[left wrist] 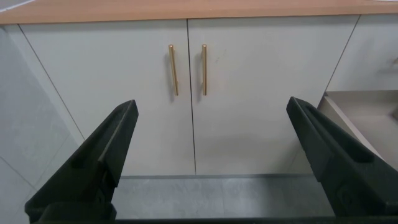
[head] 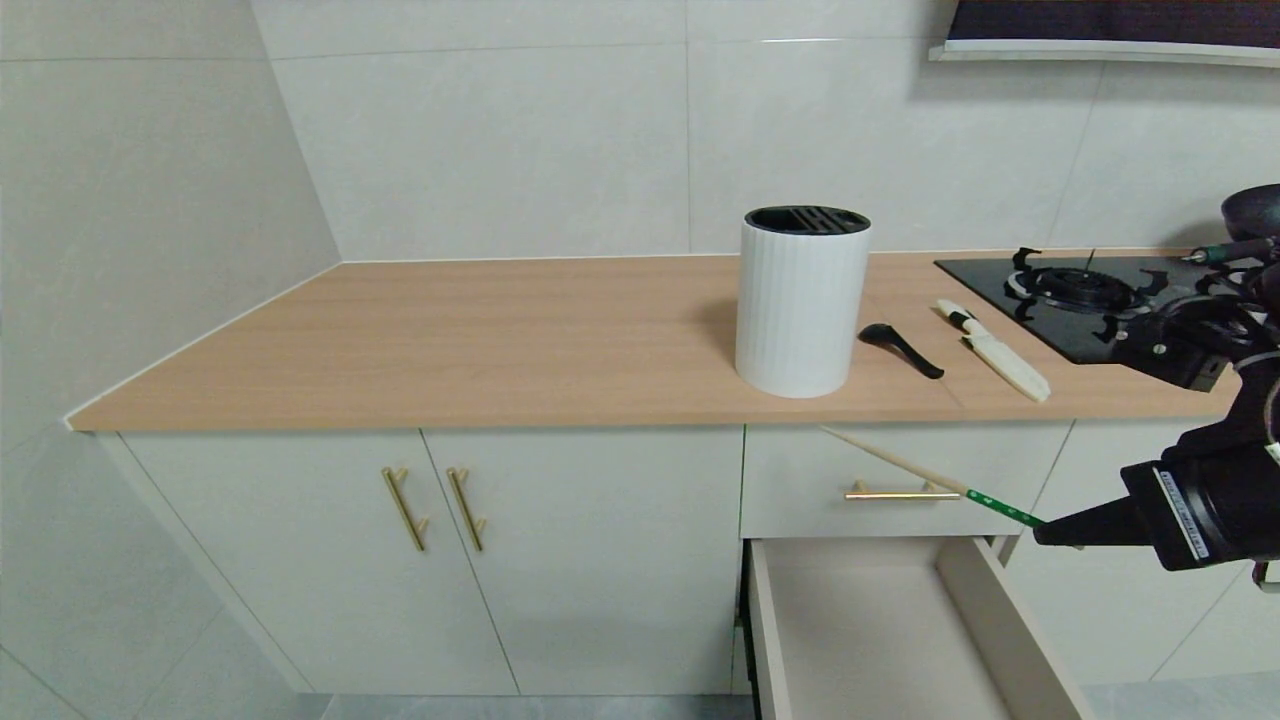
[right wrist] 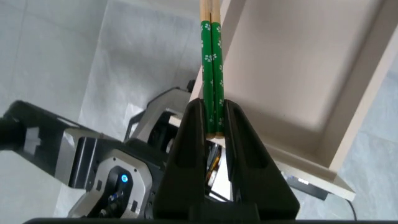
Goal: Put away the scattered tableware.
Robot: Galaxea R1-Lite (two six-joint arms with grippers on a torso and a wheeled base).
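The right arm [head: 1215,500] comes in at the right edge of the head view. Its wrist is tilted well down, and the right end effector [head: 1050,535] points toward the robot's left. Its two black fingers [right wrist: 186,149] are pressed together on a pair of chopsticks [right wrist: 210,62]. They grip the sticks at their green ends, so the sticks run straight out beyond the fingertips. The left end effector [left wrist: 211,106] is held low and points level ahead, with its fingers [left wrist: 106,155] spread wide apart.
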